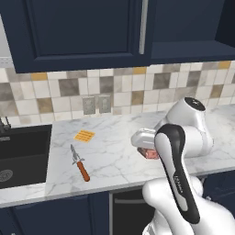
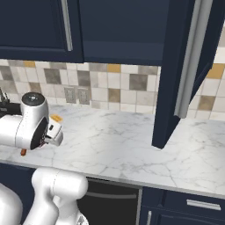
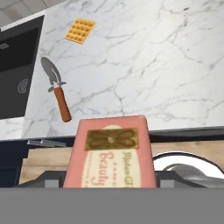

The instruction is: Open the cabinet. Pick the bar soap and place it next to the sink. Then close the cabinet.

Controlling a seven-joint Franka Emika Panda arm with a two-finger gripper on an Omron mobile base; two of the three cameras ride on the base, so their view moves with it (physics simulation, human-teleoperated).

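The small pink and reddish-brown bar soap with a gold label sits right in front of the hand camera. It stands up between the robot's fingers, which are closed on its 2 sides, so the soap is held and is up in the air above the bench. In the left base view the soap peeks out under the white hand, just over the front part of the white marble bench. I think it is held this way so it can be carried over to the sink.

A bit farther off on the bench lies a small garden trowel with an orange handle and a grey blade. Past it lies a flat orange ridged square. Both are between the soap and the sink, so the hand should go over them and not bump them.

The dark, almost black sink with a round metal drain is at the far left end of the bench. The soap is not next to it yet.

High up, the narrow navy blue cabinet door with a long silver bar handle stands swung open. It must be shut after the soap is put down.
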